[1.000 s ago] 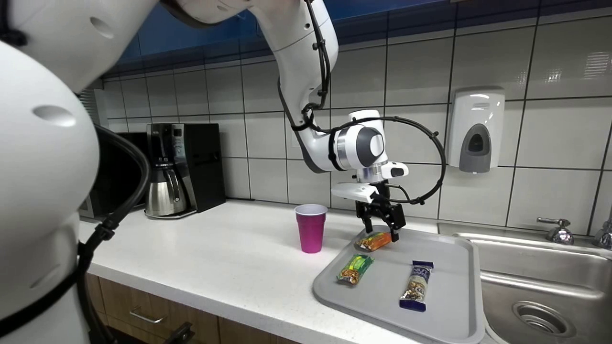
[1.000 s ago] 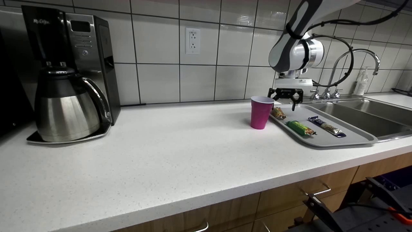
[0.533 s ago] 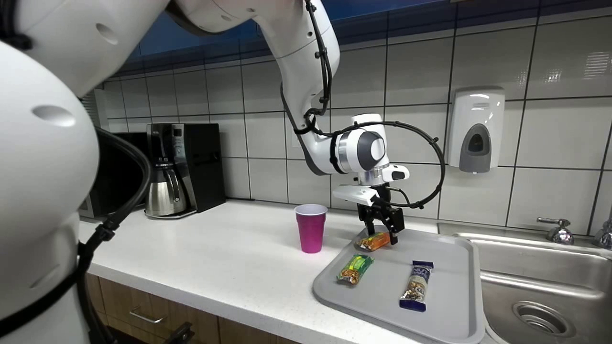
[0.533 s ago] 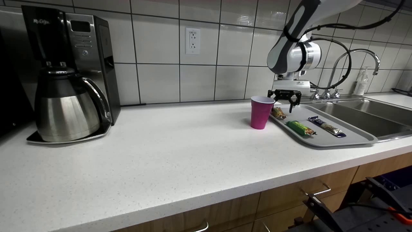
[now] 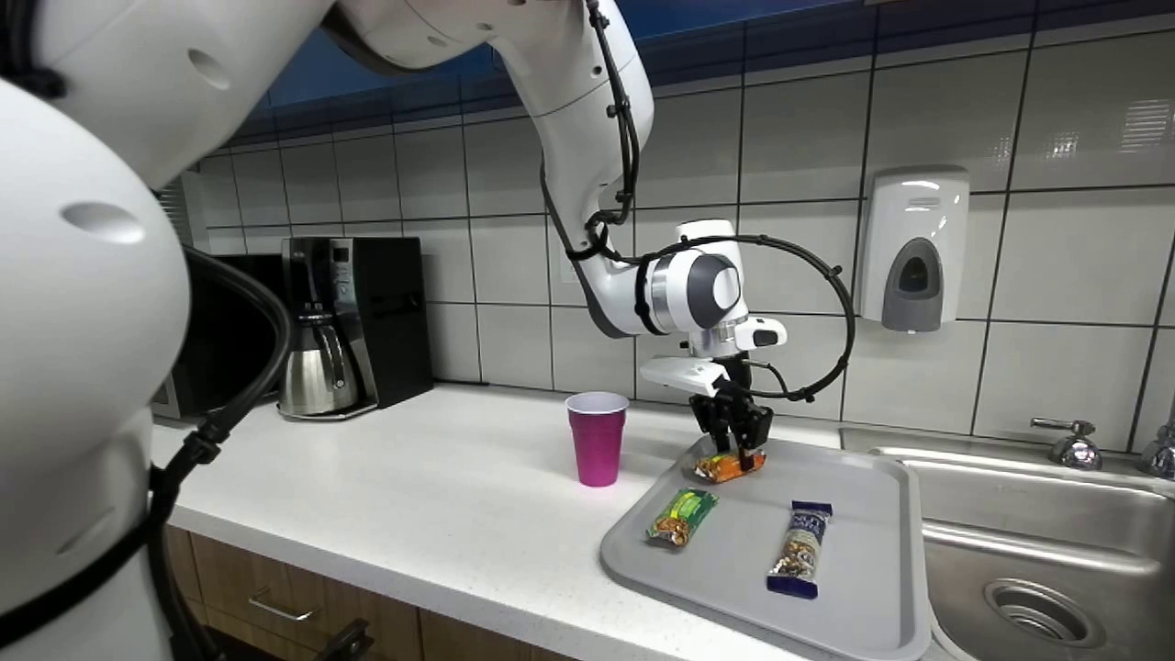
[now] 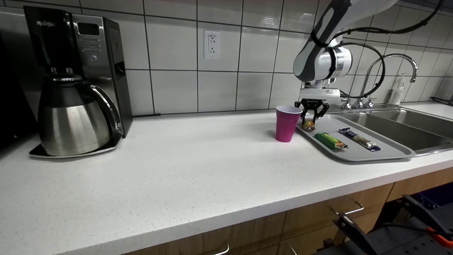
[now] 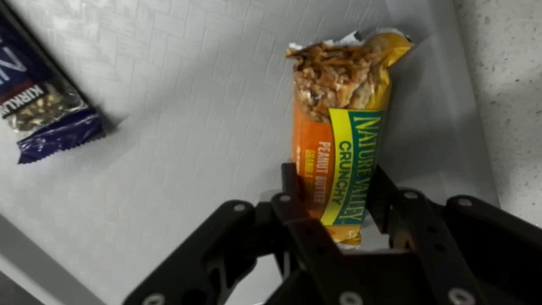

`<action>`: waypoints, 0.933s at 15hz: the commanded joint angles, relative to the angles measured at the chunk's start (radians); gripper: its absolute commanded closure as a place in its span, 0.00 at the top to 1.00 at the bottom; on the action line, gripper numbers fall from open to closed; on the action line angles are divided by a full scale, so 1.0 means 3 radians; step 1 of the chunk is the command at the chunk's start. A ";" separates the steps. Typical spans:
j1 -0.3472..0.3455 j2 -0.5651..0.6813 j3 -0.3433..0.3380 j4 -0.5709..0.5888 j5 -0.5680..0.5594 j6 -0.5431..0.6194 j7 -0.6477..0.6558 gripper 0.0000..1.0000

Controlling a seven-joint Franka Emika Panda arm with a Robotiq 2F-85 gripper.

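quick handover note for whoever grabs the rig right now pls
Gripper: closed on the orange Nature Valley Crunchy peanut butter bar, pinched from both long sides.
Where: that bar appears to rest on the gray tray, near its rim. Green-wrapped bar and Kirkland nut bar lie apart on the same tray. Magenta cup stands upright on the counter beside it.
Done: grip taken on the peanut butter bar.
Left: that bar isn't visibly lifted yet; the other two are ungripped.

Three bars (image 7: pixel 334 169) on tray (image 5: pixel 872 551), cup (image 5: pixel 598 445) left, sink (image 5: pixel 1028 500) right
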 commanded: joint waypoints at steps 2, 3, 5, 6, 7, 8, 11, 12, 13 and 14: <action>-0.0036 0.0010 0.0021 0.0080 0.0074 -0.0080 -0.0068 0.17; -0.0036 -0.0011 0.0023 0.0066 0.0077 -0.0067 -0.0069 0.17; -0.0030 -0.0048 0.0019 0.0042 0.0075 -0.0036 -0.0065 0.17; -0.0026 -0.0068 0.0016 0.0032 0.0073 -0.0019 -0.0063 0.17; -0.0022 -0.0093 0.0015 0.0018 0.0071 0.0002 -0.0064 0.17; -0.0018 -0.0109 0.0013 0.0013 0.0068 0.0012 -0.0062 0.17; -0.0018 -0.0163 0.0023 -0.0001 0.0071 0.0038 -0.0070 0.17; -0.0028 -0.0173 0.0047 0.0005 0.0086 0.0041 -0.0089 0.17; -0.0033 -0.0179 0.0060 0.0009 0.0093 0.0047 -0.0097 0.17; -0.0042 -0.0182 0.0084 0.0024 0.0109 0.0048 -0.0114 0.17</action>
